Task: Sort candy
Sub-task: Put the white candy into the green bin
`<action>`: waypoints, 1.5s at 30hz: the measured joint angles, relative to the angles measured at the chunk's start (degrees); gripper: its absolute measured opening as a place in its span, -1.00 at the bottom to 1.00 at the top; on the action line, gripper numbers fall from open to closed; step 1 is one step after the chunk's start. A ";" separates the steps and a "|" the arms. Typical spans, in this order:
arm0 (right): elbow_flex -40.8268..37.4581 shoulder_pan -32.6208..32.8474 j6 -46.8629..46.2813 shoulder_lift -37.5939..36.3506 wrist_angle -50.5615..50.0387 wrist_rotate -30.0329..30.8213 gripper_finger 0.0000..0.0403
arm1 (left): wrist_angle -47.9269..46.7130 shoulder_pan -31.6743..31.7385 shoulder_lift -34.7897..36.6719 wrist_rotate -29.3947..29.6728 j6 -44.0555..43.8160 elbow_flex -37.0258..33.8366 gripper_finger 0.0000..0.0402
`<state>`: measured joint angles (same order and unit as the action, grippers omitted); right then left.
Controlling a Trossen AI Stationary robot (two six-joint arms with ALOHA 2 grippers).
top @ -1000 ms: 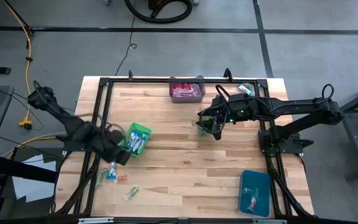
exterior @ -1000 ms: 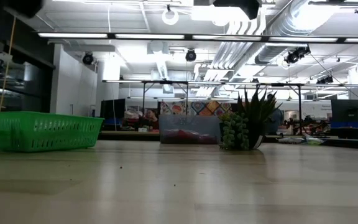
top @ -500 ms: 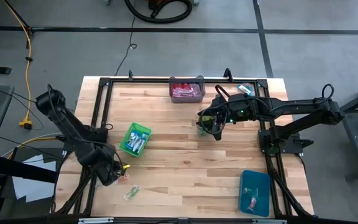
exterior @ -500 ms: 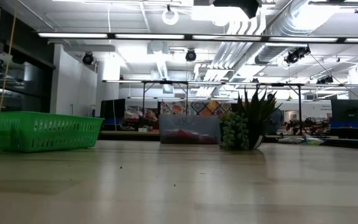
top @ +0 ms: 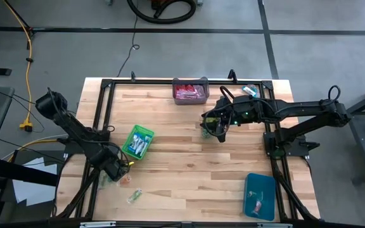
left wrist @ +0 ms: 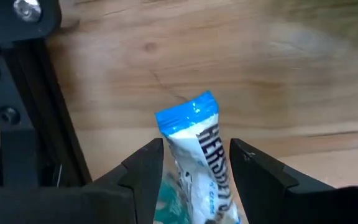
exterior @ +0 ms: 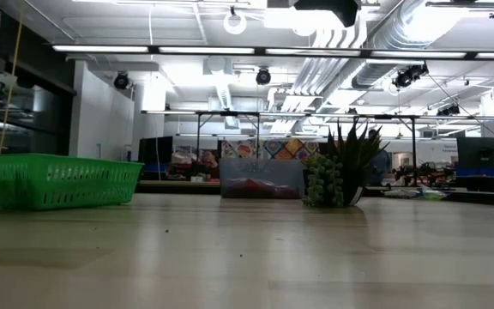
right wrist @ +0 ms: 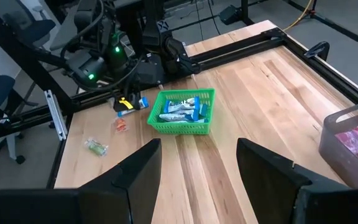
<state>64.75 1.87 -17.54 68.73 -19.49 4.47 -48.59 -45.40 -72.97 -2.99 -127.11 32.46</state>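
At the near left corner of the wooden surface point(top: 189, 164), the left hand point(left wrist: 194, 171) is open around a blue-and-white candy point(left wrist: 197, 155), beside the black frame rail point(left wrist: 39, 124). The green basket point(top: 137, 140), holding more blue-and-white sweets, stands just beside it; a red sweet point(right wrist: 120, 125) and a greenish sweet point(right wrist: 96, 147) lie loose nearby. The right hand point(top: 214, 130) hovers mid-surface, fingers apart and empty, above the small plant point(exterior: 340, 176), with the clear bin of red candy point(top: 190, 92) behind and the blue bin point(top: 259, 195) well apart.
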 joint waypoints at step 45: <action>0.00 0.00 -1.47 -0.02 10.40 0.06 0.01 | 69.20 42.79 10.62 2.98 111.37 12.25 -1.00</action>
<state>64.75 1.87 -19.00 68.71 -9.08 4.53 20.61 -2.61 -62.34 -0.02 -15.74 44.71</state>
